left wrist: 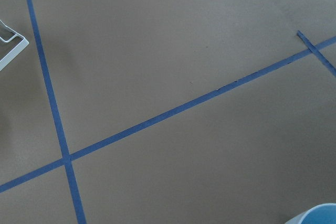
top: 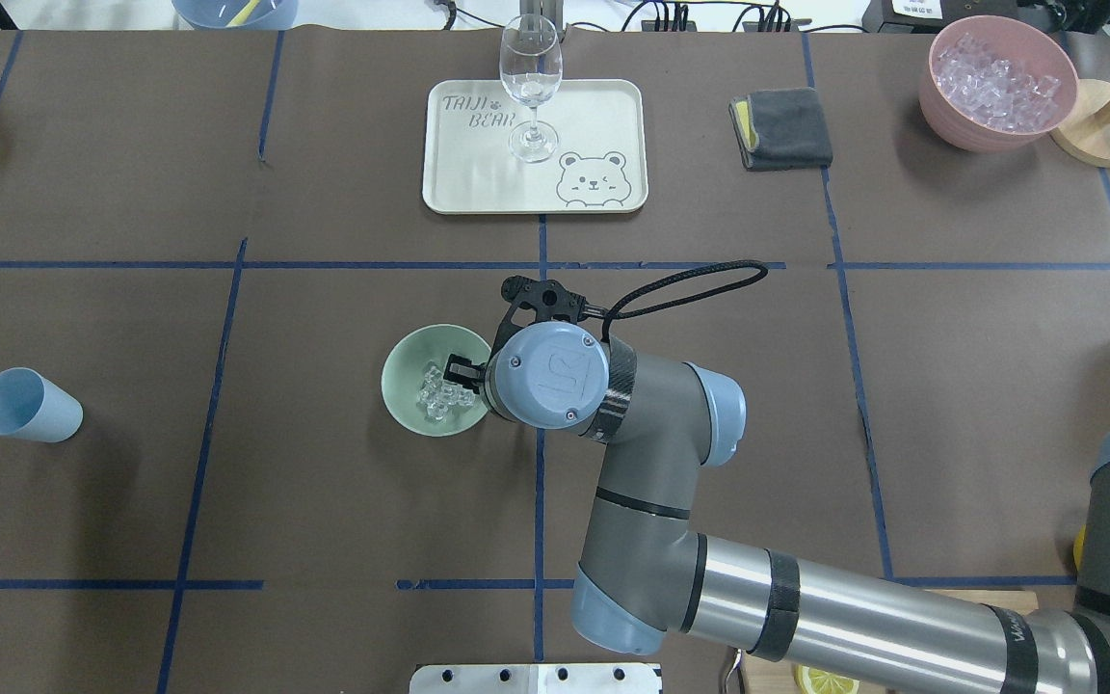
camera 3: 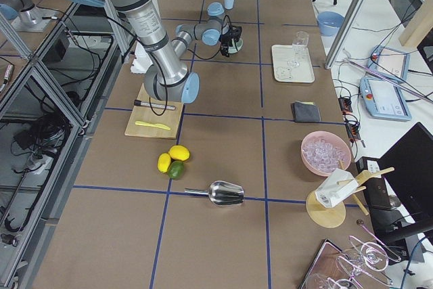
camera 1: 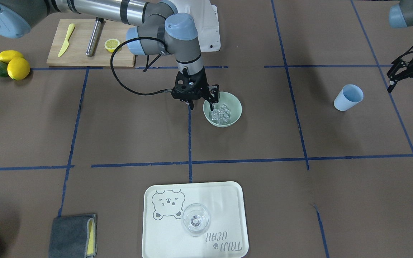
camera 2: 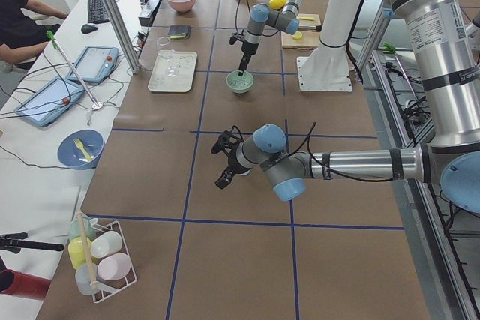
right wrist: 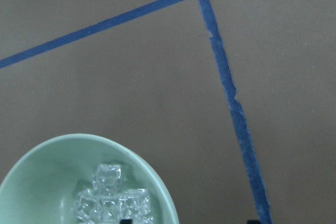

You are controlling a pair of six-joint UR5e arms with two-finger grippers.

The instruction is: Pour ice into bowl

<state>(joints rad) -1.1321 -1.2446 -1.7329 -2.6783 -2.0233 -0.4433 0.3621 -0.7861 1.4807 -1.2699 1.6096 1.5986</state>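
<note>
Ice (camera 1: pixel 221 111) sits as a small clear pile in the bottom of the bowl (camera 1: pixel 236 116), around mid-table and well clear of every edge, so the pour looks done. The likely source is the blue cup (camera 1: pixel 349 97), standing upright and looking empty, out toward the table's left end. The right gripper (camera 1: pixel 202 106) is on the bowl, fingers apart and straddling the rim on the side toward the table's right end: one finger inside next to the cubes, one outside on the table side. The right wrist view shows a gap on both sides of the rim, so nothing is clamped. That reads as a rim-pinch pose (either about to take the bowl or letting it go, can't tell which). The right arm comes in from the robot-side edge with a long, near-level forearm, wrist folded so the tool points straight down. The left gripper (camera 1: pixel 406 89) hangs above the table just beyond the cup toward the left end, fingers spread and holding nothing. Its arm is stretched low, with the wrist camera looking at bare mat and just a sliver of the cup rim. The bulk ice supply is in the pink container (top: pixel 989 140) at the operator-side right corner, well apart from all this.
</note>
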